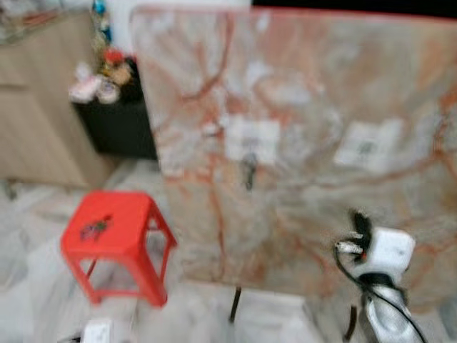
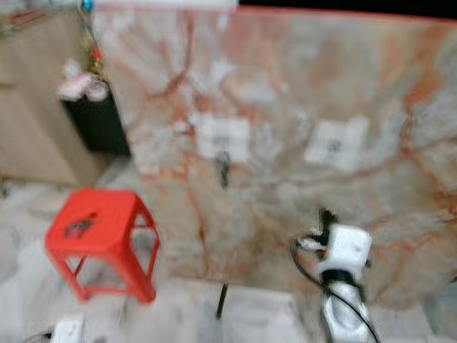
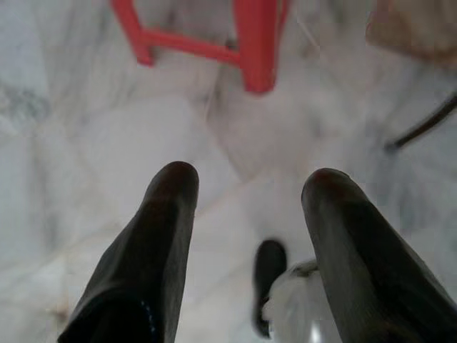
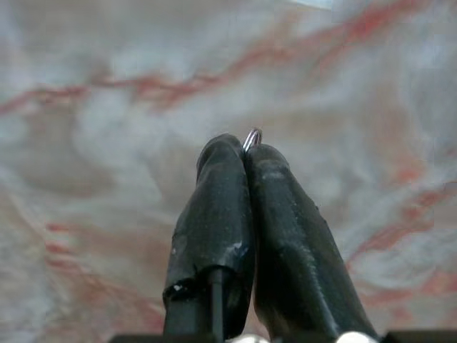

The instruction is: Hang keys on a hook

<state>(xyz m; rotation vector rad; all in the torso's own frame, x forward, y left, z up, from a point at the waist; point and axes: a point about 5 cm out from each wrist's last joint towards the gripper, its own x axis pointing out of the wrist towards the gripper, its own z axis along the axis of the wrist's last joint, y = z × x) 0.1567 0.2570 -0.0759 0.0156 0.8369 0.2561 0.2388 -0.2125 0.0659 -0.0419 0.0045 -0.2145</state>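
Leftmost, a red stool [image 1: 114,232] stands on the pale floor [image 3: 86,143] with something small and dark on its seat, and the left claw [image 3: 246,189] hangs above that floor near the stool's legs, its fingers apart and holding nothing. Further right a marbled panel [image 1: 307,93] carries two white hook plates [image 1: 251,140], one already with something dark hanging from it, and the right claw [image 4: 248,151] is pressed together on a thin metal ring [image 4: 252,136], probably the keys' ring. Light, stiff and slippery, the ring should stay pinched deep; approach room before the panel looks open
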